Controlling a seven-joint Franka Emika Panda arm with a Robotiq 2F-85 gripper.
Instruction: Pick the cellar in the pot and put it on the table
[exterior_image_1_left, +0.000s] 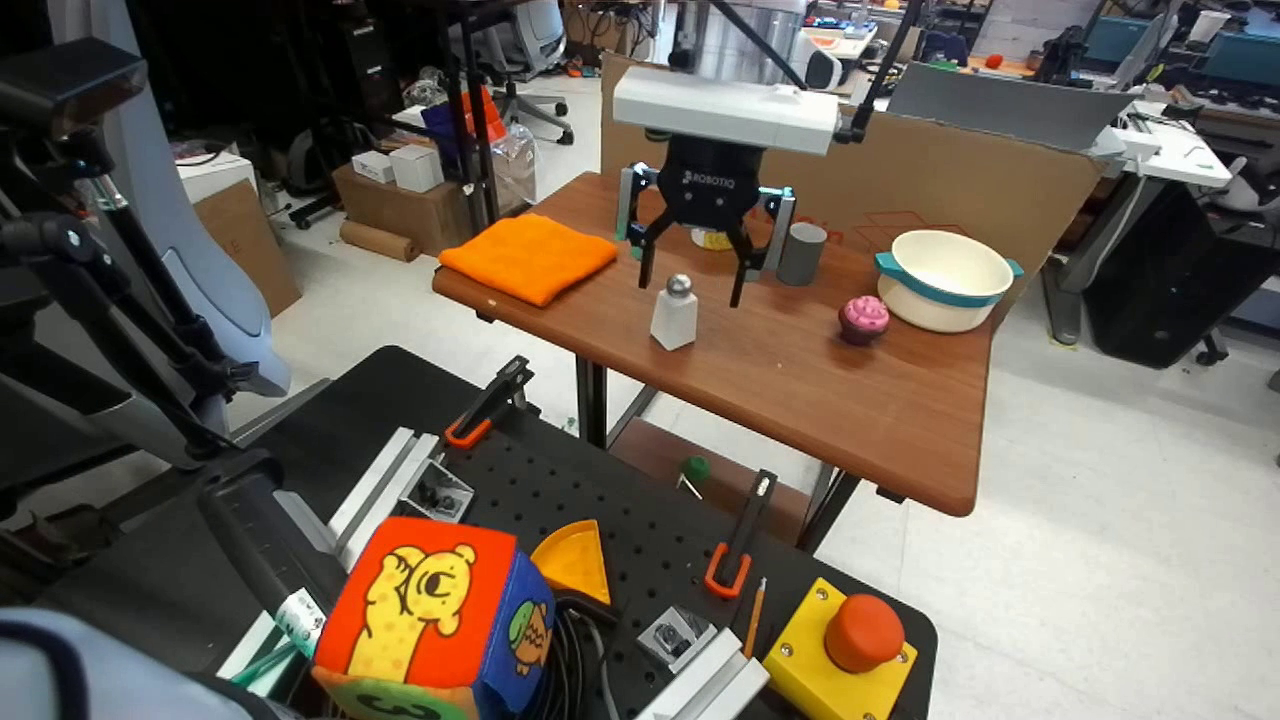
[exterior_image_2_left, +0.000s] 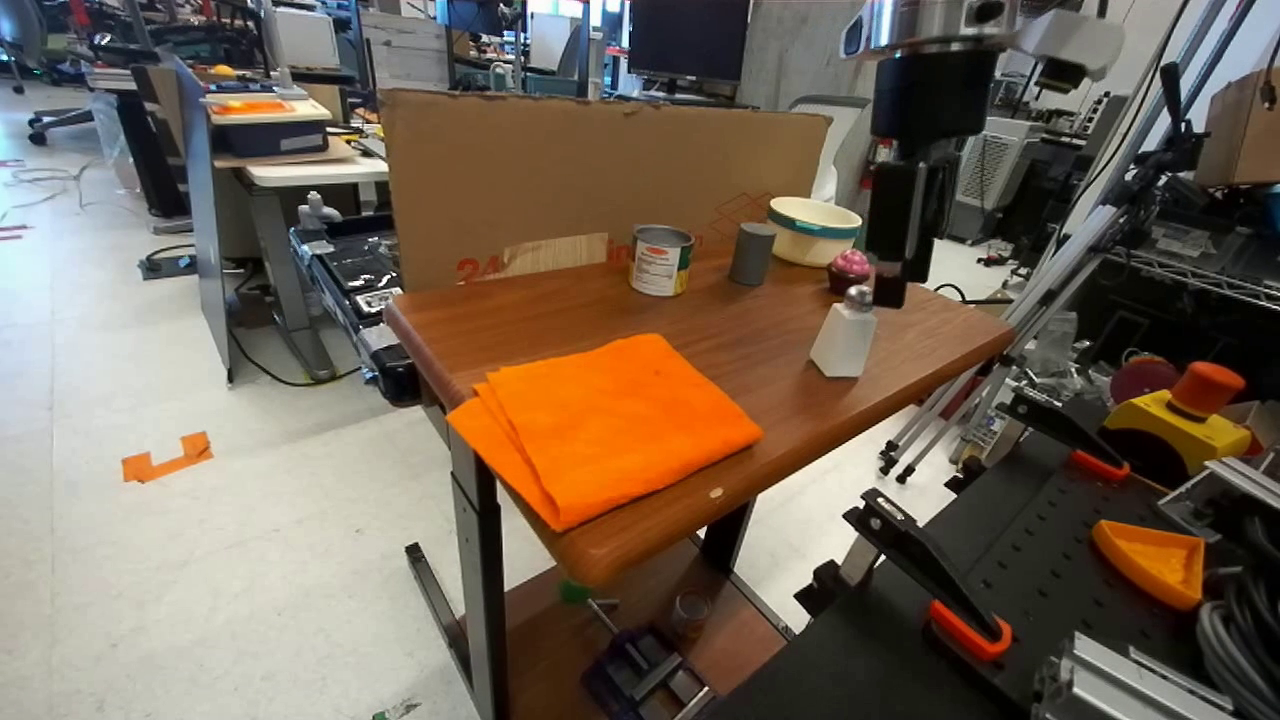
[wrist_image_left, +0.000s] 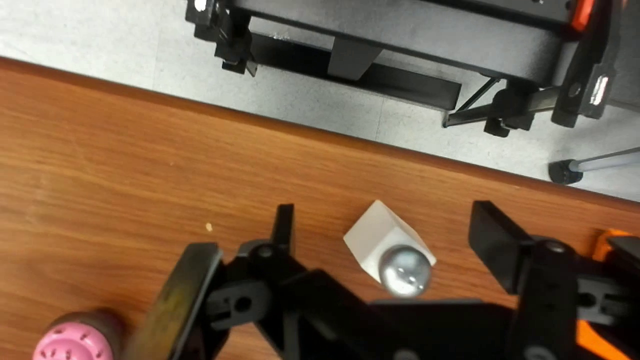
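Brown tabletop (exterior_image_1_left: 780, 345): near one long edge the cellar (wrist_image_left: 386, 240) stands upright, in the wrist view between the spread fingers (wrist_image_left: 495, 245), touching neither

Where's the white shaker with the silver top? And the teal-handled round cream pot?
White silver-topped shaker (wrist_image_left: 380, 235), wrist view: its white body.
Teal-handled round cream pot (exterior_image_1_left: 936, 314), in an exterior view: its outer wall.
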